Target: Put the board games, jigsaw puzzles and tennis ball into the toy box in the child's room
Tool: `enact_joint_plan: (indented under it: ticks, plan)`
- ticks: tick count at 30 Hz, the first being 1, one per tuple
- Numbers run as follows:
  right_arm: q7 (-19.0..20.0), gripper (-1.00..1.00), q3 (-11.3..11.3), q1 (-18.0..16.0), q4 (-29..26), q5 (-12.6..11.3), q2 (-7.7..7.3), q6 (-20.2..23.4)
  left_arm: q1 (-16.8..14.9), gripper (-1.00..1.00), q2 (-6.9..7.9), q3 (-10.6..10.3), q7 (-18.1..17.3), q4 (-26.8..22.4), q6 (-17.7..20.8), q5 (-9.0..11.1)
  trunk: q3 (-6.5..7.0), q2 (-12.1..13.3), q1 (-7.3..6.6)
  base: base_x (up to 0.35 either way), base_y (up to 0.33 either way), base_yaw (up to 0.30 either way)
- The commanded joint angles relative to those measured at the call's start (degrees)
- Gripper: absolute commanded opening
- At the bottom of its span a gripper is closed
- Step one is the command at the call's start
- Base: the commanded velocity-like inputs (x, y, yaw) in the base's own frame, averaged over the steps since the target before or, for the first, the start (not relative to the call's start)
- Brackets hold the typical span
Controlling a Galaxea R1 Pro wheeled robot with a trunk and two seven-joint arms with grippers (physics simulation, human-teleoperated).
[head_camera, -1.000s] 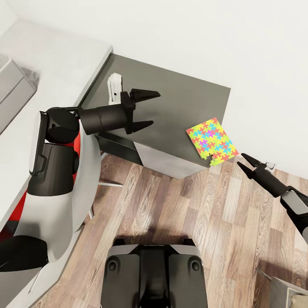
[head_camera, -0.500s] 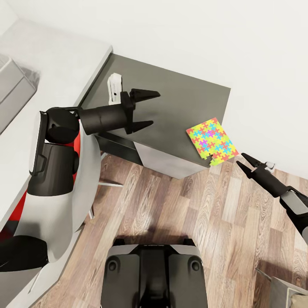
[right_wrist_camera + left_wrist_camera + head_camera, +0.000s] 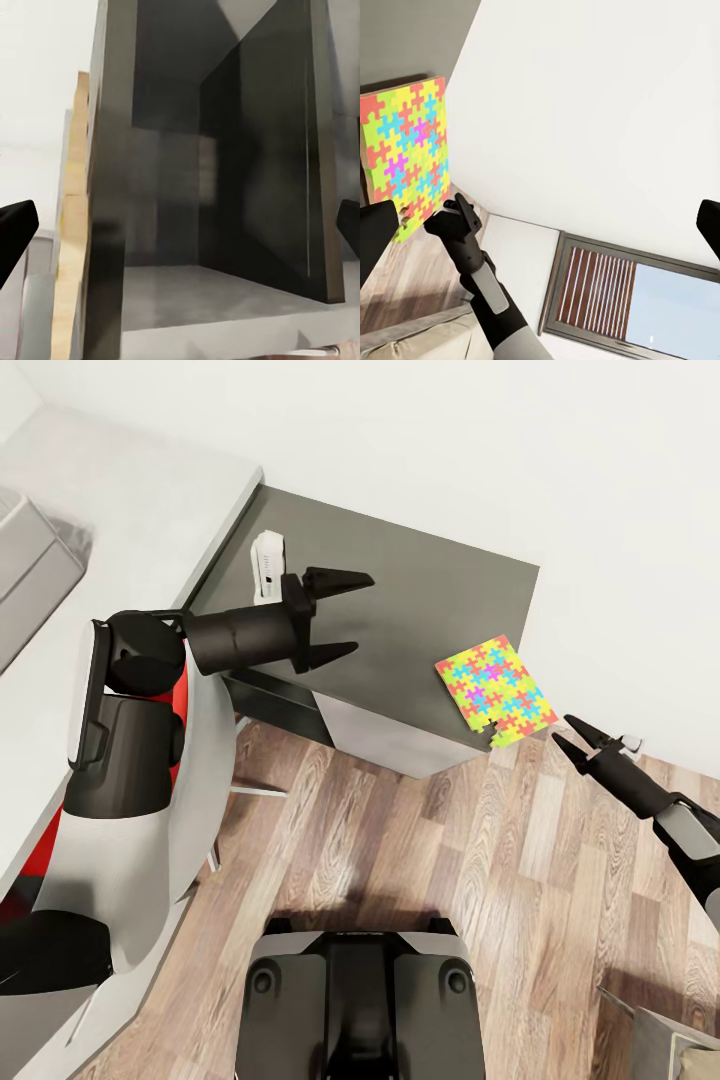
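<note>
One jigsaw puzzle (image 3: 497, 690) lies flat at the near right corner of the table's dark-grey section (image 3: 420, 590), one corner hanging over the edge. My right gripper (image 3: 562, 731) hovers open just right of that overhanging corner, over the floor, not touching it. The left wrist view shows the jigsaw puzzle (image 3: 405, 157) with the right gripper (image 3: 457, 214) beside its edge. My left gripper (image 3: 364, 613) is open and empty above the dark section, well left of the puzzle. A corner of the light-grey toy box (image 3: 30, 575) sits on the pale tabletop (image 3: 150, 490) at the far left.
A small white upright device (image 3: 266, 567) stands on the dark section near my left gripper. Wood-plank floor (image 3: 420, 840) lies below, with a white wall behind the table. A beige corner (image 3: 680, 1050) shows at the lower right. A window (image 3: 637, 300) appears in the left wrist view.
The right gripper has crept very slightly toward the puzzle's corner. The left arm and the puzzle have not moved.
</note>
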Motion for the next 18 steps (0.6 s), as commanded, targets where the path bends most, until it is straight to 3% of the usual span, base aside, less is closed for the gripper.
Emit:
enact_joint_plan:
  ticks: [1,12,18]
  plan:
    - [0.09,1.00,0.37,-0.05,0.06,-0.60,-0.08,0.37,-0.04,1.00,-0.04,0.06,0.60,-0.01,0.05,0.51,-0.06,-0.09,0.03,0.000,0.000,0.000]
    - [0.13,1.00,0.24,-0.09,-0.15,-0.60,-0.06,0.37,-0.03,1.00,-0.02,0.07,0.59,-0.01,0.07,0.50,-0.06,-0.09,0.03,0.000,0.000,0.011]
    - [0.09,1.00,0.21,-0.11,-0.20,-0.60,-0.05,0.38,-0.03,1.00,-0.02,0.07,0.59,-0.01,0.07,0.50,-0.06,-0.09,0.03,0.000,0.000,0.136]
